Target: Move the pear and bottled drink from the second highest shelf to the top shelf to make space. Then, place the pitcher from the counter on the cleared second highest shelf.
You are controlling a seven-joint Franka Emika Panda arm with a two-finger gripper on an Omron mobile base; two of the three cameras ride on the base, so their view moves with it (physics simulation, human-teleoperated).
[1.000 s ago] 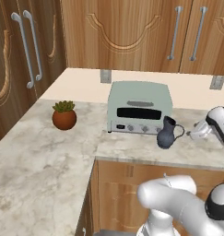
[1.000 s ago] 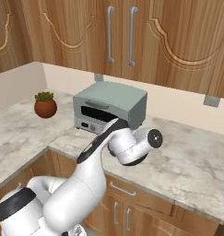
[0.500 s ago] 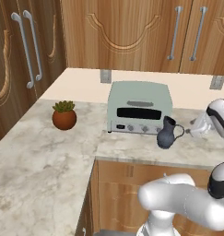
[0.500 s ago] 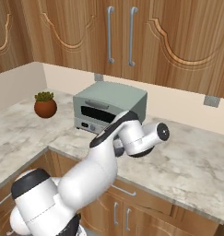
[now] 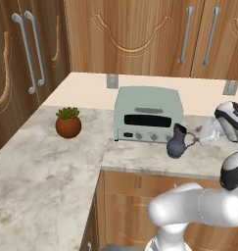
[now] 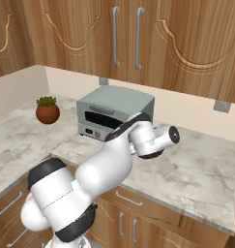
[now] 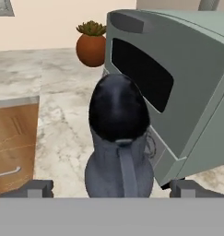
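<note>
The pitcher (image 7: 119, 152) looks like matt dark slate-grey ceramic, smooth-skinned. The counter (image 5: 37, 166) is polished beige-grey marbled stone over brown wooden cabinets (image 5: 135, 37) with brushed metal bar handles. The toaster oven (image 5: 149, 113) has a smooth, pale green painted-metal shell.

Glossy white rounded arm (image 6: 107, 167) — dark joint bands, dark cap at wrist.

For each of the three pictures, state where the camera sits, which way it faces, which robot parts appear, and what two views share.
Left base view: behind the arm's left, facing the counter; white arm lower right, end effector beside the pitcher.
Right base view: behind its right, facing the toaster oven; arm lower left.
Hand view: on the hand, facing the pitcher's handle; open end effector straddles it.
Shared: potted plant, toaster oven.
</note>
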